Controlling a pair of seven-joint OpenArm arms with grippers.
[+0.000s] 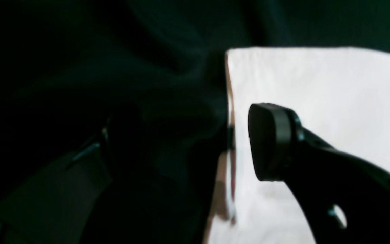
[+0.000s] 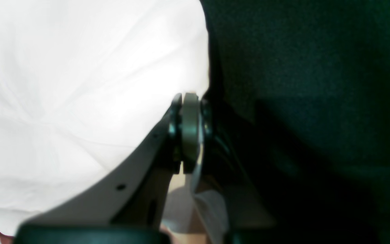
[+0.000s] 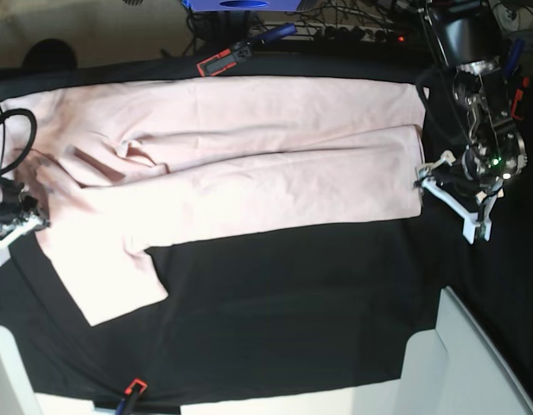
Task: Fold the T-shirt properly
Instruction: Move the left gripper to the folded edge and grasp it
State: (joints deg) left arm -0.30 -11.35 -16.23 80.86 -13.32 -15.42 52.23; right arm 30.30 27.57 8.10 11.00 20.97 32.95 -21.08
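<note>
Across table cloth (image 3: 292,303), T-shirt (image 3: 249,164) lengthwise

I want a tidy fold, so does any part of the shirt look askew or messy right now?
Yes. The T-shirt is folded lengthwise, but near the right gripper one sleeve sticks out at an angle onto the black table cloth, and the fabric there is bunched into wrinkles. The end near the left gripper lies flatter.

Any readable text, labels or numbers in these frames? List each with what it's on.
None readable.
T-shirt: only the plain pink side shows, no lettering visible.
Orange-and-black tool at the table's far edge: any marking is too small to read.
Both wrist views: blurred, no text.
</note>
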